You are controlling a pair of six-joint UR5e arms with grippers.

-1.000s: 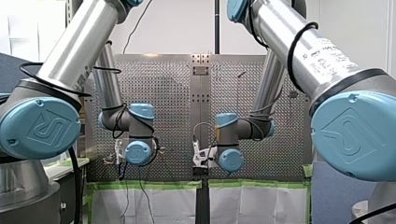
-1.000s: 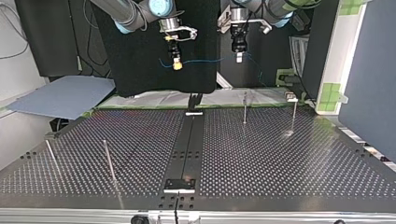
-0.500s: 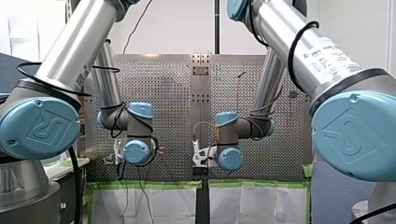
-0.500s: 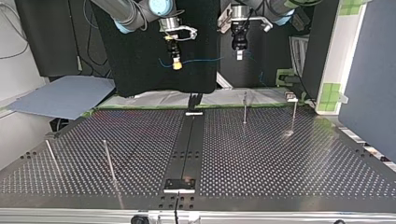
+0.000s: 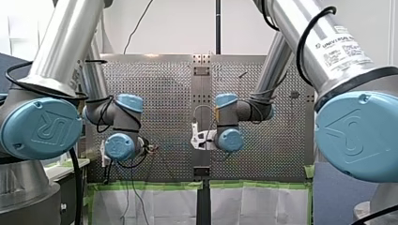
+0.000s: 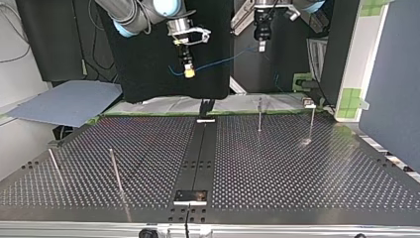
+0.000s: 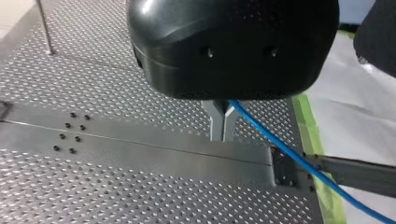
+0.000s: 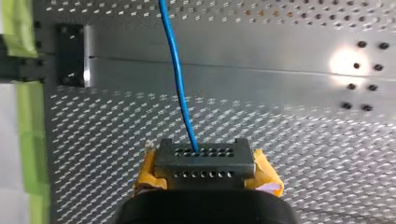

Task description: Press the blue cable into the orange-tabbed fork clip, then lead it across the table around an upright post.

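Observation:
A thin blue cable (image 6: 223,58) hangs in the air above the table's far edge, stretched between both grippers. In the top view my right gripper (image 6: 188,73), with yellow pads, holds its lower end at the left. My left gripper (image 6: 261,47) holds the higher end at the right. In the left wrist view the metal fingers (image 7: 217,122) are pressed together on the blue cable (image 7: 280,150), which trails away past the table edge. In the right wrist view the blue cable (image 8: 178,70) comes out from between the yellow pads (image 8: 148,171). No orange-tabbed clip shows clearly.
Thin upright posts stand on the perforated table: two at the top view's far right (image 6: 259,115) (image 6: 312,121), two at its near left (image 6: 116,171) (image 6: 54,166). A dark rail (image 6: 200,148) runs down the middle. A small fixture (image 6: 309,103) sits by the far-right edge.
My left gripper has risen and moved toward the top view's right, so the cable now slopes up to it. My right gripper has shifted slightly, still gripping its end.

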